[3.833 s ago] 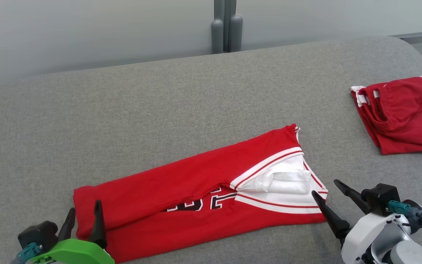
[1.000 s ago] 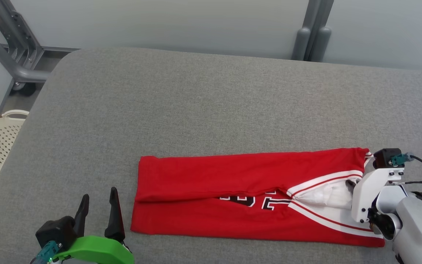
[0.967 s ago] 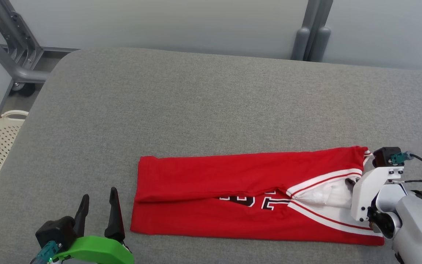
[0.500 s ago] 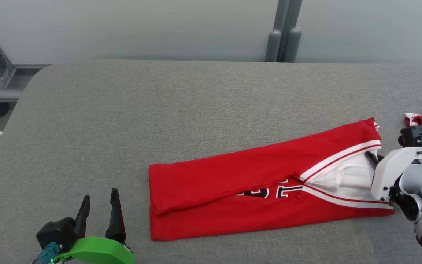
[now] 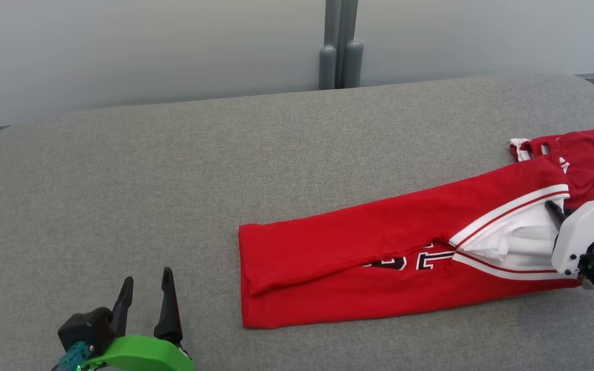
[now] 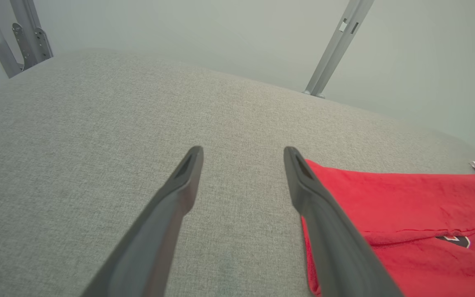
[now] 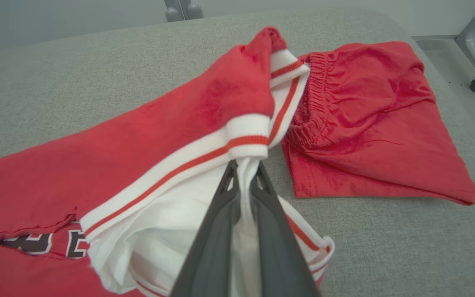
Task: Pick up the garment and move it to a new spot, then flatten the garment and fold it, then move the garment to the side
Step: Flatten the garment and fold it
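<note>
Garment [image 5: 359, 242]: prob. limp, light; R pincer [image 7: 243, 165] clenched on neck trim [image 7: 245, 140] beside shorts [image 7: 369, 115]; L pincer [image 5: 147, 278] released, suits hem [image 5: 248, 278].

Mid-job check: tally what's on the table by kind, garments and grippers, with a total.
Jerseys: 1, the red jersey, folded long.
Shorts: 1, the red shorts, folded at the right end of the table.
Grippers: 2, the right gripper shut on the jersey's neck end, the left gripper open and empty.
Total: 4.
</note>
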### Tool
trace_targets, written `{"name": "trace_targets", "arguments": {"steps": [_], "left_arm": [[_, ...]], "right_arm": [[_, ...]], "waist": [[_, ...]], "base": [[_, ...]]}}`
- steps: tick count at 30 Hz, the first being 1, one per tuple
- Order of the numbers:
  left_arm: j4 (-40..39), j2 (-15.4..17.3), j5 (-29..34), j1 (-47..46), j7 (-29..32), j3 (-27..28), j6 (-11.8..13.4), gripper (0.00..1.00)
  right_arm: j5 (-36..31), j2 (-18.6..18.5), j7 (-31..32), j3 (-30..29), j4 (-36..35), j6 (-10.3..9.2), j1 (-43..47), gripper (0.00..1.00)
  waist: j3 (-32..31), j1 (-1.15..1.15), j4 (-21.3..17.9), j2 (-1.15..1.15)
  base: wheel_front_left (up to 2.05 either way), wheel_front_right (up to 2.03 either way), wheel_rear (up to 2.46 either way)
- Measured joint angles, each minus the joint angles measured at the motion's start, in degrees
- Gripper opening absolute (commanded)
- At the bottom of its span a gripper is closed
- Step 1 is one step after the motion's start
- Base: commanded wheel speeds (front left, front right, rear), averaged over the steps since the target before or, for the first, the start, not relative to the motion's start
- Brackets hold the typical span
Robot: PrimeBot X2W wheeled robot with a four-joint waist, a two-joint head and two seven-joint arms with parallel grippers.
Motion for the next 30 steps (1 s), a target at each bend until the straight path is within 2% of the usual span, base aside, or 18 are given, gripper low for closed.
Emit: {"name": "trace_targets", "arguments": {"steps": [7,20,25,30], "left_arm": [[0.4,0.0,0.1,-0.1,0.0,-0.5,-0.2,1.00],[0.9,-0.1,0.0,-0.1,0.2,-1.5,-0.5,1.00],[0.8,-0.3,0.0,-0.1,0.2,-1.7,-0.5,1.00],[1.2,-0.5,0.0,-0.2,0.2,-2.1,-0.8,1.00]], "right_arm": [[-0.7,2.6,2.5,-0.6,-4.9,0.00,1.6,0.00],[2.9,8.6,9.8,3.5,-19.2,-0.04,5.6,0.00],[2.9,12.5,11.5,5.6,-21.9,-0.05,5.9,0.00],[2.2,17.1,12.0,9.0,-21.5,-0.05,5.7,0.00]], "waist": [[-0.2,0.00,-1.7,0.00],[-1.9,0.00,-0.8,0.00],[-2.3,0.00,0.0,0.00],[-2.4,0.00,1.0,0.00]], "base": [[0.00,0.00,0.00],[0.00,0.00,0.00],[0.00,0.00,0.00],[0.00,0.00,0.00]]}}
